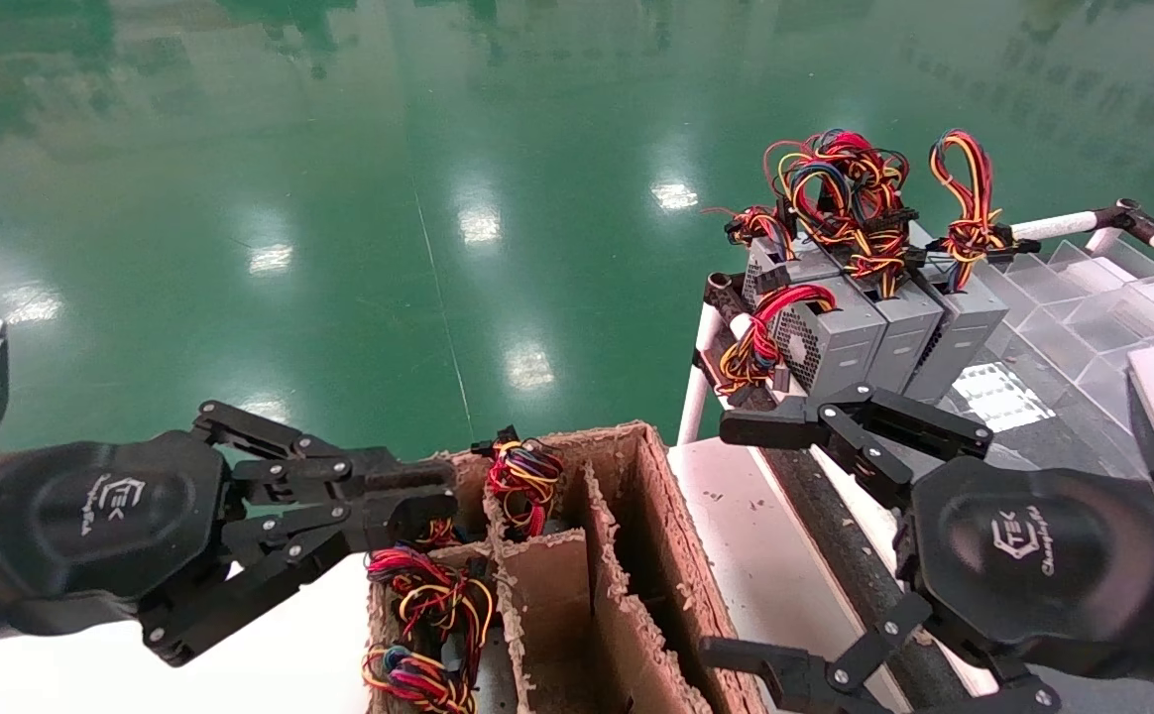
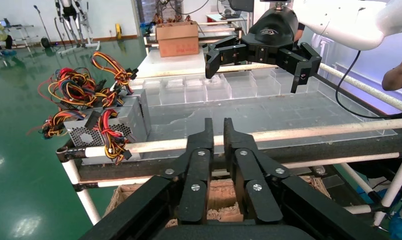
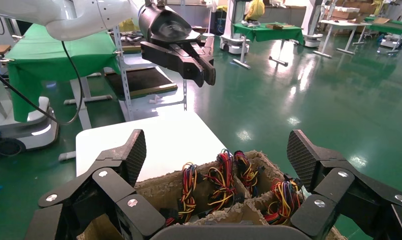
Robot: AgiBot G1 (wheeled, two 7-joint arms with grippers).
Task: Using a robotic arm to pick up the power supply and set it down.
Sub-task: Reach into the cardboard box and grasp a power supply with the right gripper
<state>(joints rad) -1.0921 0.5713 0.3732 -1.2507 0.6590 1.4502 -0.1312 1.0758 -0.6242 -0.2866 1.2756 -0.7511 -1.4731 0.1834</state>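
Three silver-grey power supply units [image 1: 865,337] stand side by side on the rack at the right, their red, yellow and blue wires bunched on top; the left wrist view shows them [image 2: 114,122] too. More wire bundles [image 1: 522,476] poke out of a divided cardboard box [image 1: 636,555] in front of me, and they [image 3: 218,182] also show in the right wrist view. My right gripper [image 1: 750,540] hangs open and empty between box and rack, its pads [image 3: 134,155] spread wide. My left gripper [image 1: 433,501] is shut on nothing at the box's left rim, its fingers [image 2: 206,137] together.
A clear plastic divided tray [image 1: 1102,297] lies on the rack to the right of the units. The white pipe frame [image 1: 696,377] edges the rack. A white table top [image 1: 765,555] lies under the box. Green floor [image 1: 438,198] stretches beyond.
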